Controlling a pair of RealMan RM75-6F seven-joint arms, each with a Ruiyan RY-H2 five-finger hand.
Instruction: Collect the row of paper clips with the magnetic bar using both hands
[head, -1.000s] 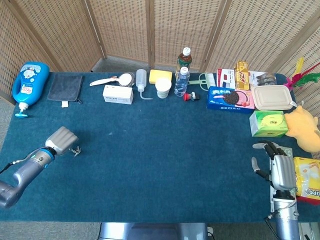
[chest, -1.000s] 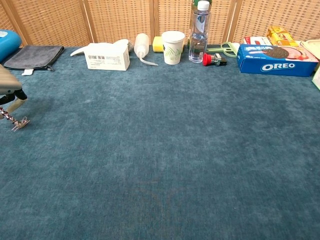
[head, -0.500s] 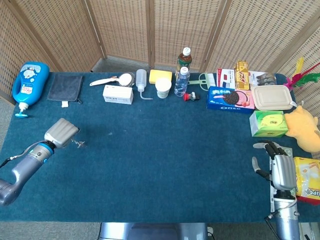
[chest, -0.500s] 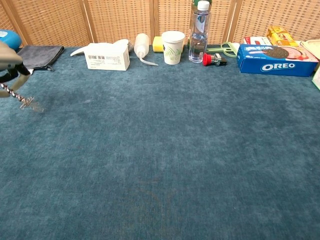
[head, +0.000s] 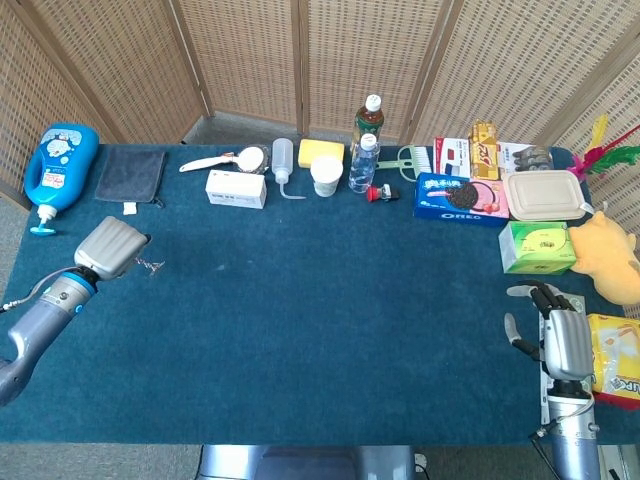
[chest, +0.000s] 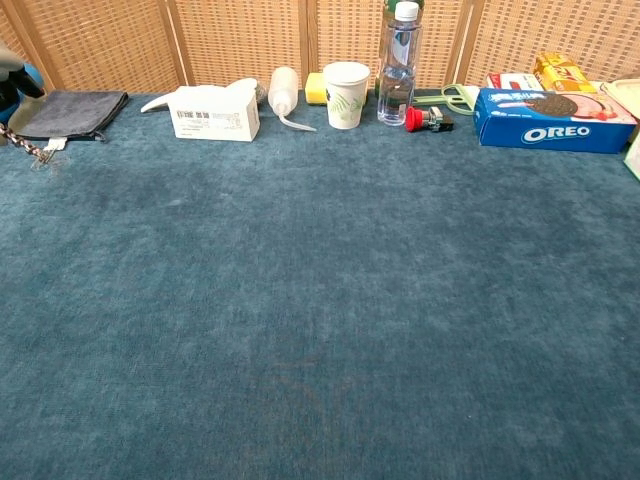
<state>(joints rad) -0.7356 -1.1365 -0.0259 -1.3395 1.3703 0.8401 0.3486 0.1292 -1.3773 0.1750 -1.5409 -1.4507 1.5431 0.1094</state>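
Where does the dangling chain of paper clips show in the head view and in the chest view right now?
Head view: the chain of paper clips hangs at the left, just right of the left hand, below the dark grey cloth.
Chest view: at the far left edge, in front of the same cloth.
Shared landmark: the white labelled box sits to the chain's right in both.

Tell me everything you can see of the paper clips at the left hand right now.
The paper clips hang as a short, thin metallic chain from the left hand, jutting toward the table's middle above the blue cloth. In the chest view they dangle at the far left edge, silvery, bunched at the tip. The bar itself cannot be made out.
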